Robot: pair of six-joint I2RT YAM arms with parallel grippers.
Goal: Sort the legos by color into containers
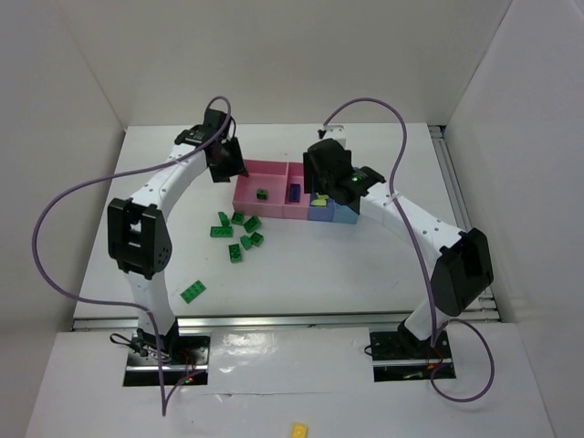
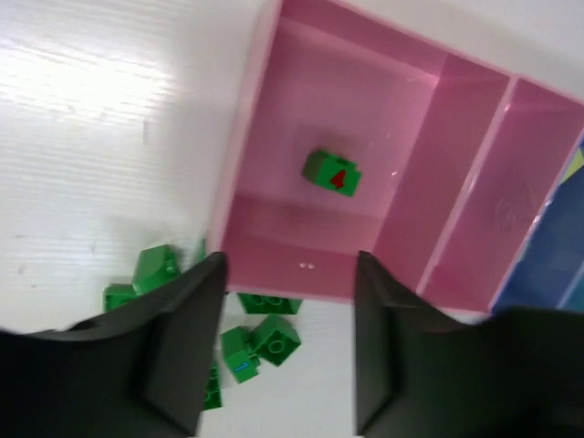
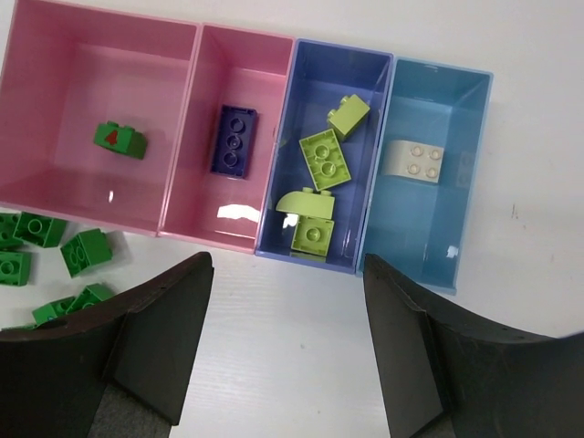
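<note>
Green legos (image 1: pixel 245 242) clustered beside pink containers' (image 3: pixel 82 215) near wall; left fingers (image 2: pixel 187 347) apart, right fingers (image 3: pixel 160 338) apart, both empty.

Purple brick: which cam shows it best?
Right wrist. The purple brick sits close and unblocked, studs up, in the narrower pink bin. Top external shows it only as a small dark block in that bin. Left wrist doesn't show it.

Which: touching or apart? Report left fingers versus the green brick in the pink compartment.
Apart. Left wrist view shows pink floor between the green brick and the fingers.
</note>
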